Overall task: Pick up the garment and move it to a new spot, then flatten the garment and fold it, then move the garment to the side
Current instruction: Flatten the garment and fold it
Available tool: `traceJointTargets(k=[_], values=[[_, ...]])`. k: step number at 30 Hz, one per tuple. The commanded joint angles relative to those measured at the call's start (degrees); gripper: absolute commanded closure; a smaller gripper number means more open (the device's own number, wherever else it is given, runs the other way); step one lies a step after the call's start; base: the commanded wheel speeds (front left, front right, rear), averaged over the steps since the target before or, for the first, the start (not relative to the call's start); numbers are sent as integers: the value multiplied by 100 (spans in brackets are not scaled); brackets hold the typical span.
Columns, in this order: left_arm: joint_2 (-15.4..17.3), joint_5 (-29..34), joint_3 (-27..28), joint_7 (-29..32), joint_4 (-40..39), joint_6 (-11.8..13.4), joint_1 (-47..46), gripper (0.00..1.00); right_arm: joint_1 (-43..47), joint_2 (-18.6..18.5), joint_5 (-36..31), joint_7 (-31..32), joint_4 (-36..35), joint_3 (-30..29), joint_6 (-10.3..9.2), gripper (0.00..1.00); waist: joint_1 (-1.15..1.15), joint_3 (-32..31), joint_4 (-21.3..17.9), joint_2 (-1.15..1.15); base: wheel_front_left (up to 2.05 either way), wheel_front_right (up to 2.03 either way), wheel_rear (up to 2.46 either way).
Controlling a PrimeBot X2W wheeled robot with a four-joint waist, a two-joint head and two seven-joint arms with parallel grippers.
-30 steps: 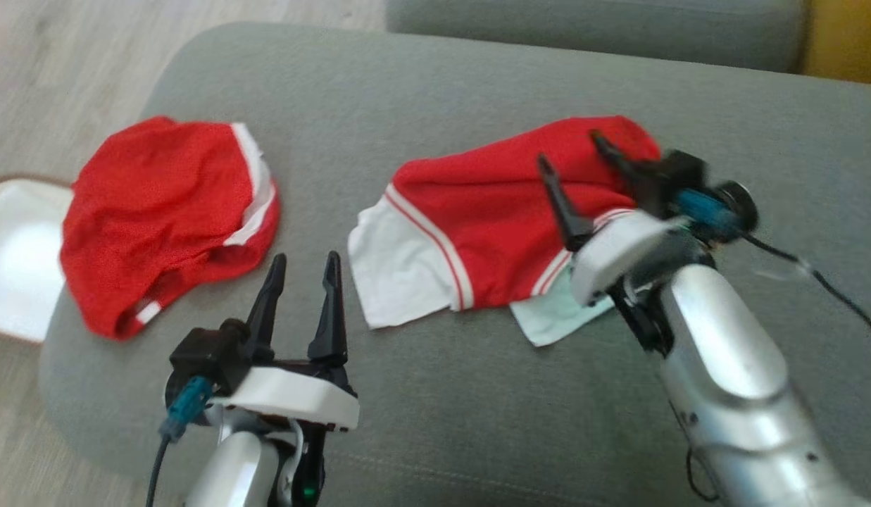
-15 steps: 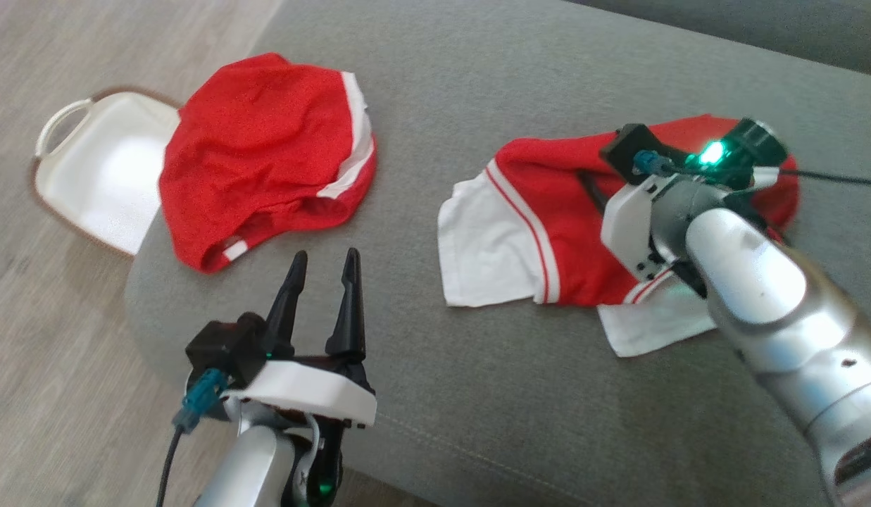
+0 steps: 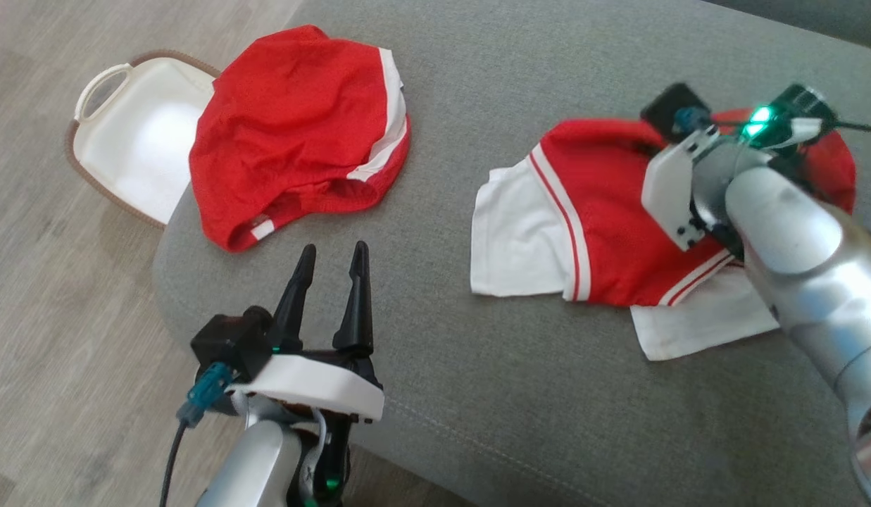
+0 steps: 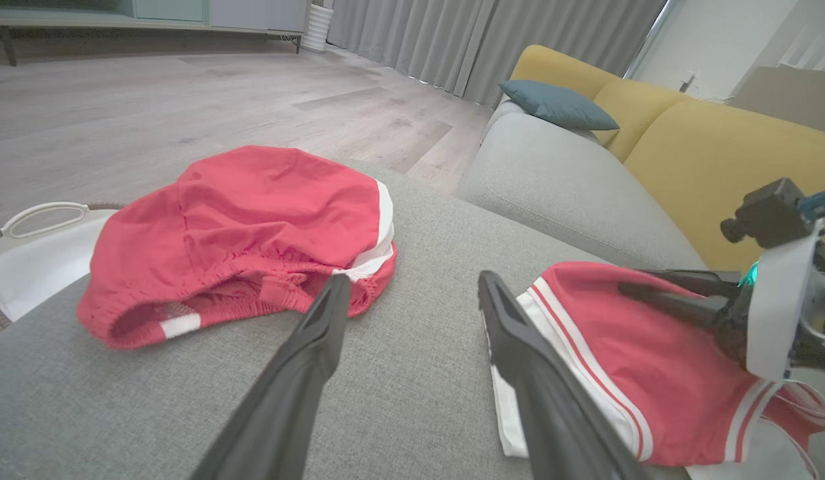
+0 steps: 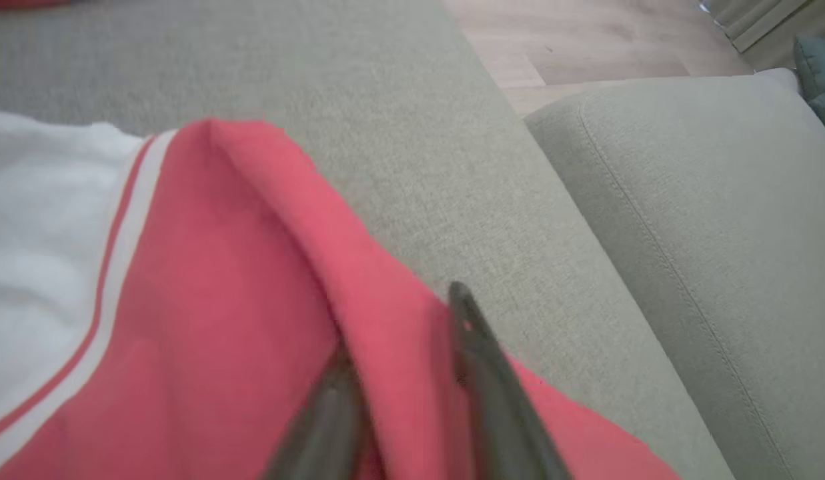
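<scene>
we see the right gripper (image 5: 400,323) nipped in on a raised fold of the red-and-white garment (image 3: 604,232), which lies crumpled on the right side of the grey sofa seat (image 3: 477,408), while the left gripper (image 3: 334,248) hovers wide open and empty over the seat's front edge

The left gripper (image 3: 334,246) hovers low on the robot's left, jaws spread wide, fingers pointing forward. The right arm (image 3: 801,239) reaches forward and down, and the right gripper (image 5: 399,320) pinches a raised fold of the red-and-white garment (image 5: 219,267) between narrowed jaws.
</scene>
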Motion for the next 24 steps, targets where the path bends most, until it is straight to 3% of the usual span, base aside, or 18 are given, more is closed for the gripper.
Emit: traceJointTargets(k=[1, 9, 14, 18, 24], values=[[14, -9, 193, -31, -186, 50, -245, 0, -190, 60, 52, -142, -79, -71, 21, 100, 0, -13, -43, 0, 0, 0, 0], [14, 182, 412, -31, -126, 7, -190, 0, -374, 427, 287, -1229, 144, -749, 21, 100, 0, -278, -642, 0, 0, 0, 0], [14, 283, 475, -31, -75, -58, -105, 0, -840, 575, 270, -2027, 264, -1549, 21, 100, 0, -529, -1009, 0, 0, 0, 0], [14, 363, 477, -31, -52, -57, -18, 0, -1057, 643, 170, -2265, 74, -2248, 21, 100, 0, -799, -1155, 0, 0, 0, 0], [14, 452, 624, -31, -89, -28, 211, 0, -287, 490, -609, -2279, -1996, -3480, 21, 100, 0, -1052, -1436, 0, 0, 0, 0]])
